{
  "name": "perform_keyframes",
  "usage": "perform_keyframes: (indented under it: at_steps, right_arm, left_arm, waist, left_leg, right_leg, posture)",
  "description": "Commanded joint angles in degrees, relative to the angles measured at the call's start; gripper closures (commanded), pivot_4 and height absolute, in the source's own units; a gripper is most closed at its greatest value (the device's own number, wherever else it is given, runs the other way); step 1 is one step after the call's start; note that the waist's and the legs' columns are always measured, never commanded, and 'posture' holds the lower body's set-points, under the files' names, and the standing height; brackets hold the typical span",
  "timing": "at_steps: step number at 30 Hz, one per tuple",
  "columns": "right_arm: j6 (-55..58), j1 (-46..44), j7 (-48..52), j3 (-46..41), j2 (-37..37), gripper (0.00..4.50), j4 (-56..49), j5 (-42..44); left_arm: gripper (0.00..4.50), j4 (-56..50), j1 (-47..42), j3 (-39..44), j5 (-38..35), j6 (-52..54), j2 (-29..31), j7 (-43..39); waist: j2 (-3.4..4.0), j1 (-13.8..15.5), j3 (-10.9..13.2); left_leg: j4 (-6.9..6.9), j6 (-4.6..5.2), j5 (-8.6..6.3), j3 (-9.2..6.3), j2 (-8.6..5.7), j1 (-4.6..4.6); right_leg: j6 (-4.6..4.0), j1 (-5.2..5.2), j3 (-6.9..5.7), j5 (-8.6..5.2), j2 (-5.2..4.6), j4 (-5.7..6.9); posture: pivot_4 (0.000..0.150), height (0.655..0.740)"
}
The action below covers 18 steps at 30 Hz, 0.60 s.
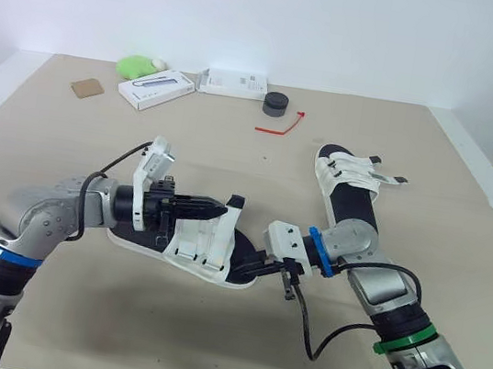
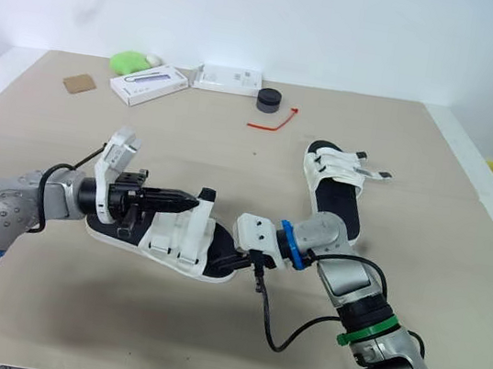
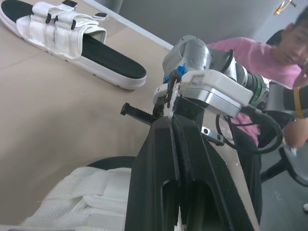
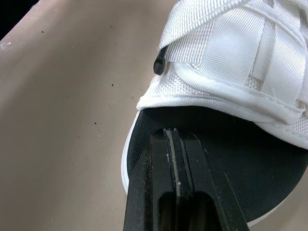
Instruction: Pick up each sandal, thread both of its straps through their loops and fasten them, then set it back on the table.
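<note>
The near white sandal [image 1: 204,251] with a black footbed lies flat on the table in front of me. My left gripper [image 1: 223,207] reaches over its straps from the left and is shut on the end of a strap [image 1: 235,203] that stands up; a white edge shows between the fingertips [image 3: 163,120]. From the right, my right gripper [image 1: 251,264] is shut, its tips resting at the sandal's toe end over the black footbed [image 4: 226,144]. The second sandal [image 1: 348,186] lies farther back on the right, its strap ends sticking out sideways.
At the back of the table are a green object [image 1: 136,66], two white boxes [image 1: 156,89] [image 1: 235,84], a black round piece [image 1: 276,104], a red tie [image 1: 280,126] and a brown card [image 1: 85,87]. A person in a pink shirt [image 3: 269,53] sits beyond the table.
</note>
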Motion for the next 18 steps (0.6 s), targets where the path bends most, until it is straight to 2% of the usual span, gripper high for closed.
perform_keyframes:
  at_steps: [1, 5, 9, 18]
  right_arm:
    - [0.2, 0.4, -0.1, 0.6, -0.2, 4.50, -0.5, -0.6]
    - [0.1, 0.5, -0.1, 0.5, -0.2, 4.50, -0.5, -0.6]
    - [0.3, 0.8, -0.3, 0.4, -0.4, 4.50, -1.1, -0.6]
    - [0.9, 1.7, -0.8, 0.2, -0.9, 4.50, -2.6, -0.4]
  left_arm:
    - [4.43, 0.6, -1.1, 2.0, 2.7, 0.2, -0.7, 0.1]
    - [4.43, 3.7, -1.5, 2.7, 3.5, 2.6, -2.5, 0.3]
    - [4.43, 4.8, -1.9, 0.6, 8.3, 2.2, -3.3, -1.3]
    - [4.43, 7.3, -2.1, -0.4, 13.7, 4.1, -4.8, -3.0]
  waist:
    - [0.00, 0.0, 0.0]
    - [0.00, 0.0, 0.0]
    - [0.00, 0.0, 0.0]
    - [0.00, 0.0, 0.0]
  left_leg:
    - [0.00, 0.00, 0.00, 0.00, -0.01, 0.00]
    - [0.00, 0.00, 0.00, -0.02, 0.00, 0.00]
    - [0.00, 0.00, 0.00, -0.02, 0.00, -0.01]
    - [-0.01, 0.00, 0.00, -0.03, 0.00, -0.01]
  right_leg:
    - [0.00, 0.00, 0.00, 0.00, 0.00, 0.00]
    - [-0.01, 0.00, -0.01, 0.00, 0.01, 0.00]
    - [-0.02, 0.00, -0.01, 0.01, 0.01, 0.00]
    - [-0.02, 0.00, -0.01, 0.00, 0.01, 0.00]
  posture:
    - [0.150, 0.7400]
    - [0.150, 0.7400]
    - [0.150, 0.7400]
    - [0.150, 0.7400]
